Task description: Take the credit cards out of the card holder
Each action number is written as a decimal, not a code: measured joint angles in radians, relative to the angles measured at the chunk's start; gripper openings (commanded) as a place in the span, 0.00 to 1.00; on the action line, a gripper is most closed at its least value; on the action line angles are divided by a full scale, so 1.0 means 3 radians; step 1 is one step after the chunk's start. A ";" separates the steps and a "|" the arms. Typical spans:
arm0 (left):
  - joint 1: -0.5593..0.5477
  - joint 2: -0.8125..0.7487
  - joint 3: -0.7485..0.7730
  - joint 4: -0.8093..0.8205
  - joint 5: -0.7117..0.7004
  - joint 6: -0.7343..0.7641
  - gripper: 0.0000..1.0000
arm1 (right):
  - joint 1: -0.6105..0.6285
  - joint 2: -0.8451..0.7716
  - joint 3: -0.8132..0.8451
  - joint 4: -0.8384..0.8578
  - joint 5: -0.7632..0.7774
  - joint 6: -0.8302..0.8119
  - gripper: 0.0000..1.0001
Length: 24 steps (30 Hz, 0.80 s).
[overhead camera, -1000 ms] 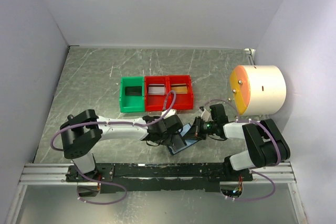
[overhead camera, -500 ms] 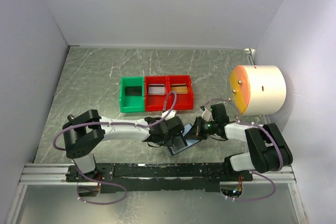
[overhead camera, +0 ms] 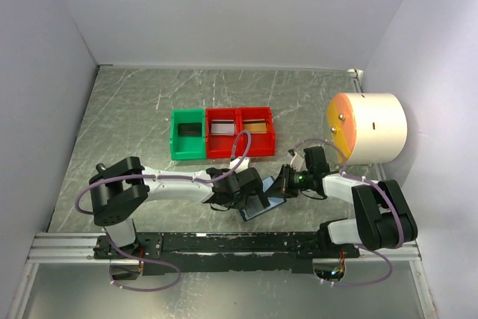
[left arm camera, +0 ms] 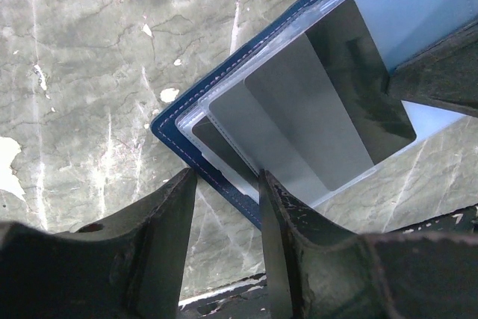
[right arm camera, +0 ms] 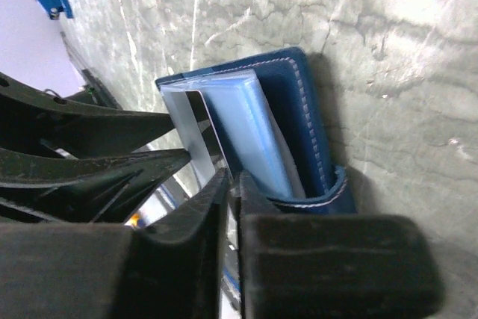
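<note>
The card holder (overhead camera: 258,207) lies open on the table near the front, navy with lighter pockets. It also shows in the left wrist view (left arm camera: 177,134) and the right wrist view (right arm camera: 302,102). A silvery grey credit card (left arm camera: 299,136) sticks partway out of a clear pocket. My right gripper (right arm camera: 233,184) is shut on that card (right arm camera: 183,121), seen edge-on, at the holder's right side (overhead camera: 280,187). My left gripper (left arm camera: 224,188) is open, its fingers straddling the holder's near-left edge (overhead camera: 250,193), with bare table showing between them.
A green bin (overhead camera: 187,134) with a dark card and two red bins (overhead camera: 221,131) (overhead camera: 255,129) with a silvery and a tan card stand behind the grippers. A big white cylinder with an orange face (overhead camera: 366,128) stands at the right. A black rail (overhead camera: 224,243) runs along the front.
My right gripper has shifted a little to the right and away, with the grey card in it. My left arm has barely moved.
</note>
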<state>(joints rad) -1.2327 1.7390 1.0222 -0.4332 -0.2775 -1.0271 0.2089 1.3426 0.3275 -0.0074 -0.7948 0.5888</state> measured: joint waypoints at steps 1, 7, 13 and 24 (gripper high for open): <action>-0.0003 0.0000 0.0000 0.0000 -0.0001 0.0000 0.49 | -0.0001 -0.0004 0.0000 0.0001 -0.0019 -0.0005 0.21; -0.0009 0.0000 0.0001 0.0001 -0.0013 0.0004 0.48 | -0.0004 0.0117 0.0008 0.0037 -0.0211 -0.0048 0.35; -0.0020 -0.0001 0.0001 0.0000 -0.0037 0.0003 0.48 | 0.0006 0.0354 0.0046 0.0121 -0.0373 -0.0100 0.10; 0.0020 -0.0203 -0.0243 -0.0036 -0.0084 0.0004 0.49 | 0.0472 0.0393 -0.0215 0.0870 -0.0205 0.0529 0.00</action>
<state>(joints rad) -1.2266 1.6779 0.9493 -0.4438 -0.3027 -1.0260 0.3504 1.4605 0.2630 0.2535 -0.8562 0.7475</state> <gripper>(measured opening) 0.488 0.009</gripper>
